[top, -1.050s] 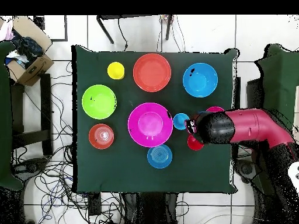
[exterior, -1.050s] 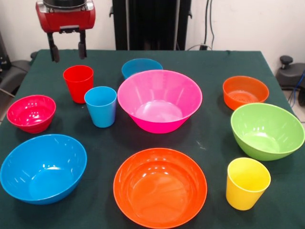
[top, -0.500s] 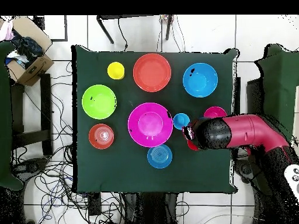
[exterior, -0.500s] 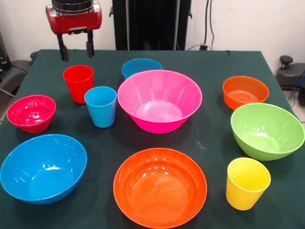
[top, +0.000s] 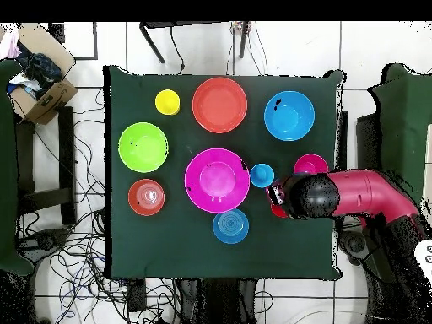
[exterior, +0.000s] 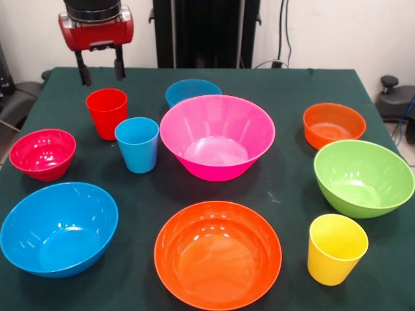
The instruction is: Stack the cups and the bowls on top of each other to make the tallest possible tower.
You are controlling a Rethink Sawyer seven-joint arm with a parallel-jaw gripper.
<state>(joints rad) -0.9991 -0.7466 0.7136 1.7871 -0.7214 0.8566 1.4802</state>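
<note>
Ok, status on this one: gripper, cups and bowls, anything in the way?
Gripper open, empty, hovering above the red cup. Nothing stacked yet; large pink bowl sits empty, all pieces apart on the table. Light blue cup stands close beside the red cup.

Bright, even indoor light falls from above. White glare spots shine inside the large orange bowl (exterior: 218, 255) and the large blue bowl (exterior: 58, 227). Shadows on the dark green tablecloth (exterior: 292, 188) are soft and faint. The front view is fairly sharp.

Open end effector (exterior: 100, 71) above red cup (exterior: 107, 113)
</note>
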